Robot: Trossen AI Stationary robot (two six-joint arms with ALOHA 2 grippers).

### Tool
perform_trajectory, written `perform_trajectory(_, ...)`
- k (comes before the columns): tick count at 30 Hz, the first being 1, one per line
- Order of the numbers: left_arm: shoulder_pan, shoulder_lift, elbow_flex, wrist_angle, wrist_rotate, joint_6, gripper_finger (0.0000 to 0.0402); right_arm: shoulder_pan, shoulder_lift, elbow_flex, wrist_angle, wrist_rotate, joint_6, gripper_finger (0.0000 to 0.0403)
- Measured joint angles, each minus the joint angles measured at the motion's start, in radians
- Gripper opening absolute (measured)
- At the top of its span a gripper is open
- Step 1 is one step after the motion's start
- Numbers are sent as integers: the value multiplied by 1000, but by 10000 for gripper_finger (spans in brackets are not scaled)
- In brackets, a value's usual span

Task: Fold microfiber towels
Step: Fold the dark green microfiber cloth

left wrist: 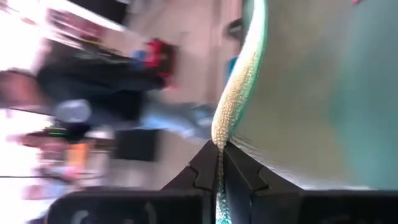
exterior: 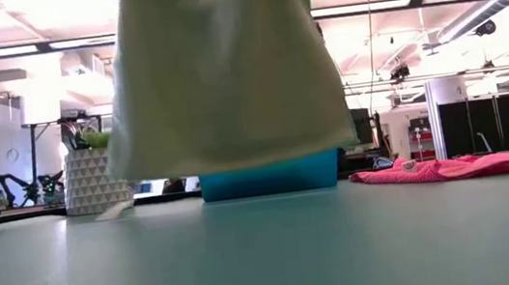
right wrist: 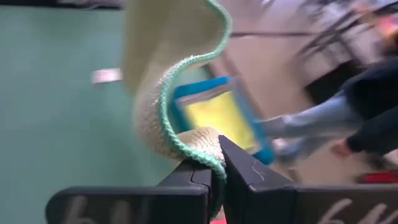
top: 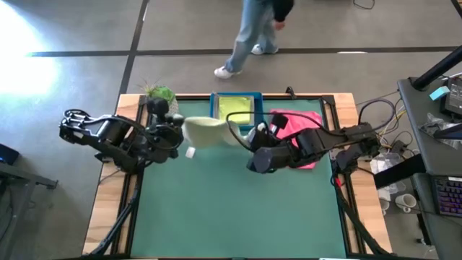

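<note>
Both arms hold the pale sage green towel up above the desk, stretched between them near the desk's far side. Left end effector clamped tight on one towel edge, right end effector clamped tight on another edge, cloth curling over its fingers. In the low view the towel hangs clear of the surface in front of the blue tray. Hot pink towel lies crumpled on the desk by the right arm. Lime green towel sits in the tray. Potted plant at far left corner. A person walks on the floor beyond the desk
</note>
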Motion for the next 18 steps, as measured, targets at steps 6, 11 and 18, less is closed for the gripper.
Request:
perform_trajectory(6, -11, 16, -4, -71, 396, -266, 1, 32, 16, -59, -10, -214, 107, 8)
perform_trajectory(11, -12, 42, -5, -104, 550, -294, 1, 53, 36, -71, -13, -248, 193, 8)
perform_trajectory(18, -12, 62, -5, -105, 587, -287, 1, 83, 47, -71, -16, -247, 260, 8)
